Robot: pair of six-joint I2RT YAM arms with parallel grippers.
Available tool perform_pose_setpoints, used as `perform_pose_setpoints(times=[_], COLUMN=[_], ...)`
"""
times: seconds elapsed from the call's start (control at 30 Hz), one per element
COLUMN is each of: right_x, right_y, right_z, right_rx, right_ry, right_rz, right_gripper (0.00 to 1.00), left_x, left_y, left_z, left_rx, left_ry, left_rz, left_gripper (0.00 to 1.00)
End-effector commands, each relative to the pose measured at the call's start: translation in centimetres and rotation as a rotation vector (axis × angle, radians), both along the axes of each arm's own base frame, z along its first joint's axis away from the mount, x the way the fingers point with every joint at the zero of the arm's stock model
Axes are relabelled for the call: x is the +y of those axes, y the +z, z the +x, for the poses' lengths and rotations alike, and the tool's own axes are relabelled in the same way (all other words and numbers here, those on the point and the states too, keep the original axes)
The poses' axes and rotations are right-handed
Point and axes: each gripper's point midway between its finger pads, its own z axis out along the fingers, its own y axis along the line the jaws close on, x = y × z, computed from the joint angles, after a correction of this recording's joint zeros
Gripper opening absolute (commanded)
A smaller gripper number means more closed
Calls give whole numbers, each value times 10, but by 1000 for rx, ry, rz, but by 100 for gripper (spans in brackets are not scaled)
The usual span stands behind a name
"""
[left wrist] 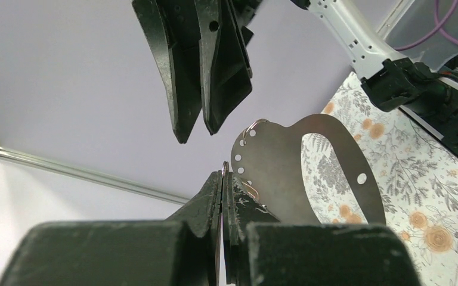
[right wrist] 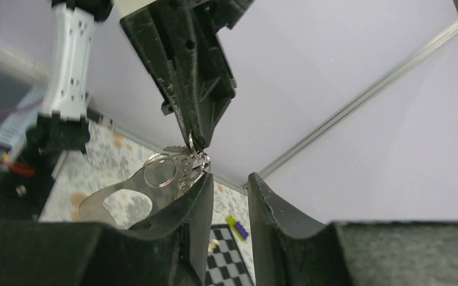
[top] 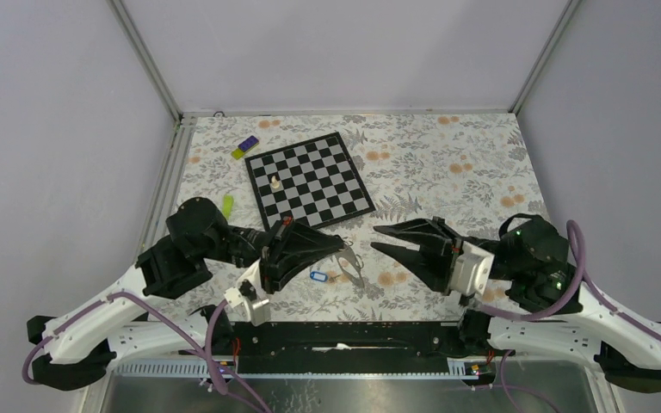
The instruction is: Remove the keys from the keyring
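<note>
Left wrist view: the left end effector (left wrist: 223, 179) is clamped on the keyring (top: 317, 276), its metal plate dangling just beside its tips. The right end effector (right wrist: 229, 179), jaws narrowly apart, holds nothing, just beside them.

The keyring (left wrist: 225, 168) is mostly in view, with a small ring between the pressed-together fingertips of the left gripper (left wrist: 223, 180). One finger of the right gripper (right wrist: 229, 177) covers part of the keyring.
</note>
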Motion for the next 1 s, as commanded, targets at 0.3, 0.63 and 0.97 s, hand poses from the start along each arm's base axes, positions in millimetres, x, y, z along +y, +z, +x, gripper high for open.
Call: perform_pose_setpoints(times=[0.3,0.63,0.97], right_x=[5,14,20], right_y=[41,29,18], right_z=[4,-12,-10], right_rx=[636,668,734], right_ry=[92,191,206], right_rz=[413,367,380], right_gripper=[42,51,38], left_x=[19,19,14], left_y=[50,53,53], left_z=[-28,-24,-21], left_rx=[-102,-113,-115], left_ry=[-101,-81,-75], left_rz=[-179,-188,-183], left_gripper=[0,0,0])
